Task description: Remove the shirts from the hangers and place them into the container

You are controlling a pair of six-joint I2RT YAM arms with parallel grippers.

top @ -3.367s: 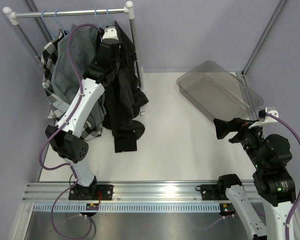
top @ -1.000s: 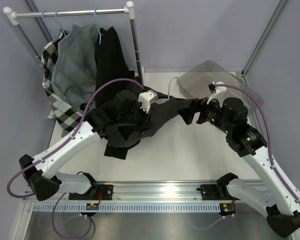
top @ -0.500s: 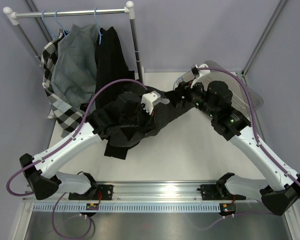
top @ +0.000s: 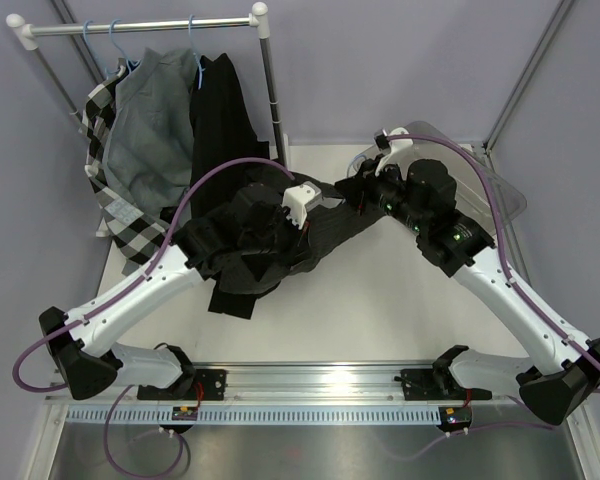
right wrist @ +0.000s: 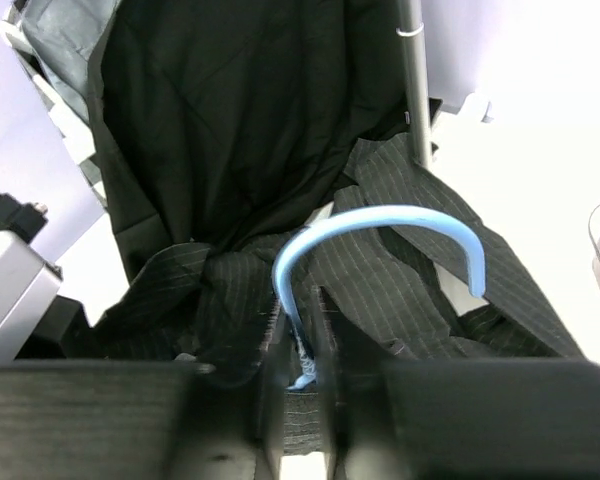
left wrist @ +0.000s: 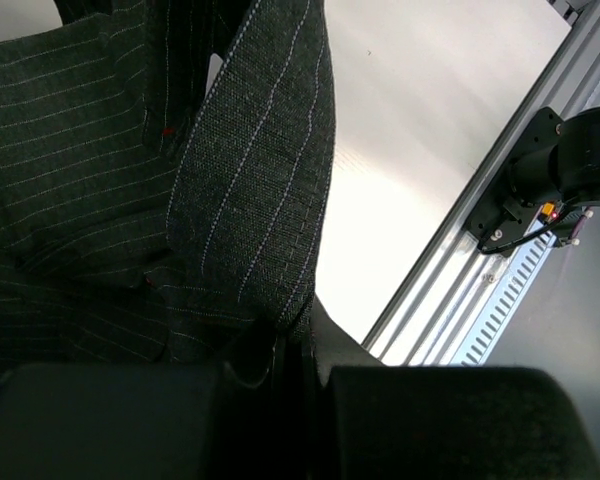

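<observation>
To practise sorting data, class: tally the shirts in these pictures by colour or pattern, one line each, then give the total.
Checked shirt: 1
Grey shirt: 1
Black shirts: 2
Total: 4

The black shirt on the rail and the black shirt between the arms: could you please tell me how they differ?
The rail shirt hangs upright; the held shirt is stretched out sideways. The rail shirt looks plain; the held shirt is pinstriped. The left pincer pinches only the held shirt, not the rail shirt. Both are dark, on light-blue hangers.
</observation>
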